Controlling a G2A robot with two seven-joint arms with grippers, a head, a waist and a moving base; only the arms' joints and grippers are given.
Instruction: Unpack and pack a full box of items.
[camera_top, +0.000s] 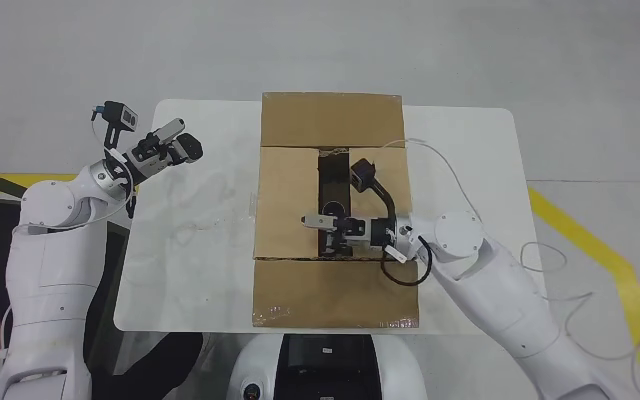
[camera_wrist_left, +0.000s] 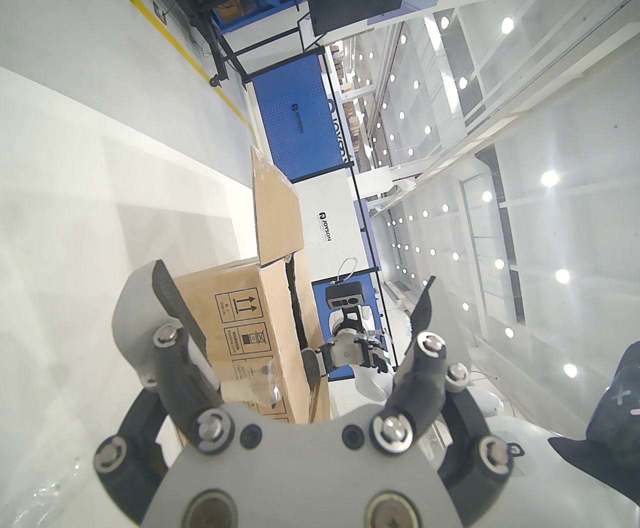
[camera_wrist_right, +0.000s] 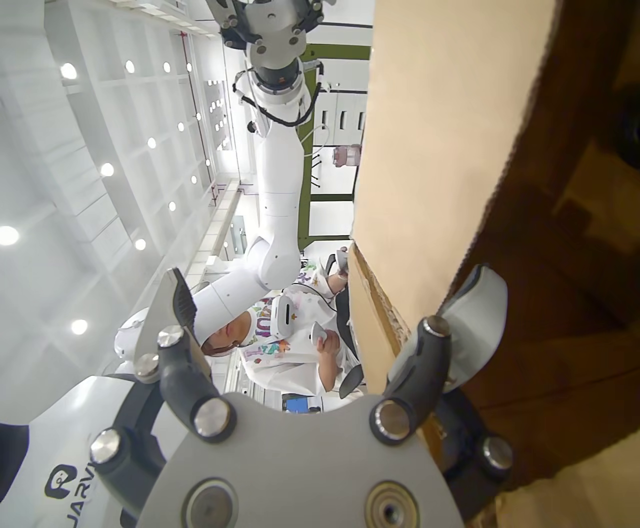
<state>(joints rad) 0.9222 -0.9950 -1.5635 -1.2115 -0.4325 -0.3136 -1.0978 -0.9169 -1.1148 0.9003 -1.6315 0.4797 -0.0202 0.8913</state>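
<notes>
**Right claw at the box's slit, left arm held off to the side**

The cardboard box (camera_top: 330, 290) stood in the middle of the white table (camera_top: 190, 260). Its far and near outer flaps were folded flat outward, toward the top and bottom of the frame. The two inner flaps lay nearly shut, with a dark slit (camera_top: 330, 175) running between them.

The right arm came in from the lower right of the top view, its elbow bent and its forearm stretched level over the right inner flap. The right claw (camera_top: 318, 224) pointed toward the left of the frame, just over the slit. In its own wrist view the right claw (camera_wrist_right: 325, 300) was spread wide, with the corrugated edge of an inner flap (camera_wrist_right: 440, 125) between its fingers. One finger (camera_wrist_right: 475, 320) sat on the dark inner side of that edge, and the other was out in open air, clamping nothing.

The left arm was folded up at the upper left of the frame, well apart from the box. The left claw (camera_top: 192, 150) was raised over the table's far left corner and aimed toward the box. Its wrist view showed the left claw (camera_wrist_left: 295, 295) gaping and empty, looking across at the box's printed side.
</notes>
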